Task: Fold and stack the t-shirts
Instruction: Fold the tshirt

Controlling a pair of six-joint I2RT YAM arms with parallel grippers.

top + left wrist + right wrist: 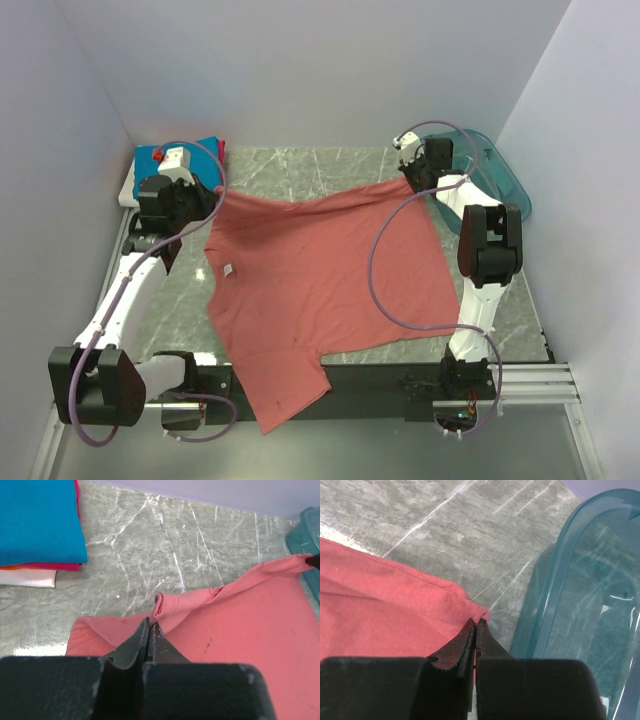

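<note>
We are pinching the salmon-pink t-shirt by its far edge with both arms. The left gripper is pressed together on a bunched fold at the far-left corner. The right gripper is pressed together on the hemmed far-right corner. The edge between them is running left to right across the table and sagging a little in the middle.

From that edge the whole shirt is lying on the near side of both grippers, spreading back toward the arm bases. One part is hanging over the near edge of the table. We are judging that any fold has to carry the held edge toward us, with both arms moving together so the edge keeps straight.

The folded shirts are sitting in the far-left corner, blue on top, then red, then white, just beside the left gripper and well apart from the right. The teal bin is standing just beside the right gripper, and we are seeing no cloth in it.
</note>
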